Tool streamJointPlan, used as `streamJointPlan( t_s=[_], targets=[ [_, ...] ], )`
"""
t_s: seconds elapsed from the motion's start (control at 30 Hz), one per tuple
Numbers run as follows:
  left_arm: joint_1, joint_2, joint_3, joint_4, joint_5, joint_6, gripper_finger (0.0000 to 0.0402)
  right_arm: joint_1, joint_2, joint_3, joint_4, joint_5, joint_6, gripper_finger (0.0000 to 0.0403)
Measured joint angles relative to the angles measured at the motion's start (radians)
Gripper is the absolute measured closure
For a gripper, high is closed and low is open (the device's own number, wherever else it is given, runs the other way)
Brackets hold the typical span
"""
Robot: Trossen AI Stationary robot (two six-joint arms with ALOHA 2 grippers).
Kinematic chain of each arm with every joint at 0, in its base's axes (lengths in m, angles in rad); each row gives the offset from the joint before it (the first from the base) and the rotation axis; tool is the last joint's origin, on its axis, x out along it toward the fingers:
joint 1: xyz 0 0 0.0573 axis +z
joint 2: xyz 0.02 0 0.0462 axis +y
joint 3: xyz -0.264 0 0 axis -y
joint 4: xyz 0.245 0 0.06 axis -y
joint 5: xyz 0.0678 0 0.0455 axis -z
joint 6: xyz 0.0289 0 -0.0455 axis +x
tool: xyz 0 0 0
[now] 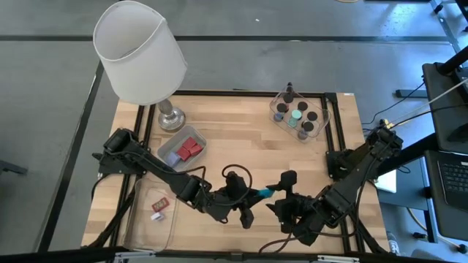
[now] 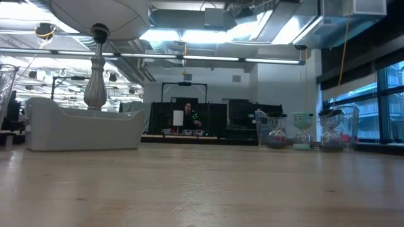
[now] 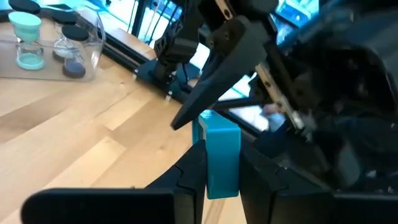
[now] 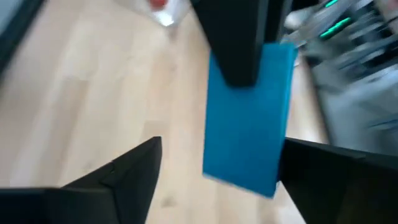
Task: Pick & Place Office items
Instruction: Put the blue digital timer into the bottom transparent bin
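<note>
Blue piece [image 3: 222, 163]: a flat blue office item, held up off the worktop [image 1: 241, 131] between the two hands, toward the worktop's front edge and well apart from the lamp [image 1: 139, 51] at the back left corner.
Left hand [image 3: 222, 180]: its two dark fingers were pressed together on the blue piece, pinching it from both sides.
Right hand [image 4: 217, 180]: its fingers stood spread, one on each side of the blue piece; in the right wrist view neither could be seen pressing it.
Position of the hands: both met near the front middle of the worktop, the left arm reaching in from the lamp's side, the right arm from the opposite side.
Red blocks [image 1: 189, 149]: several lay in a grey tray [image 1: 170, 152] just in front of the lamp's base.
Dark round caps [image 1: 301, 117]: they stood with a teal-topped piece [image 1: 295, 115] in a clear tray [image 1: 322, 120] at the back right, well apart from the lamp.
Small labelled bits [image 1: 159, 208]: a red one and a white one lay in a clear tray [image 1: 150, 219] at the front left, on the lamp's side.
Low view: neither hand showed there.
</note>
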Motion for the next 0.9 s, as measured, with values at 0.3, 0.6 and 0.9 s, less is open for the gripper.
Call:
streamJointPlan(
  t_s=[0.3, 0.6, 0.9],
  targets=[
    [0.056, -0.032, 0.001, -0.271, 0.053, -0.139, 0.0338, 0.004, -0.105, 0.000, -0.201, -0.158, 0.252, 0.0095],
    [0.090, -0.193, 0.001, -0.740, 0.359, -0.452, 0.0338, 0.003, -0.180, 0.000, -0.394, -0.142, 0.457, 0.0122],
    [-0.129, -0.257, 0.001, -1.190, 0.625, -0.995, 0.0331, 0.001, -0.175, 0.000, -0.420, -0.086, 0.436, 0.0136]
  ],
)
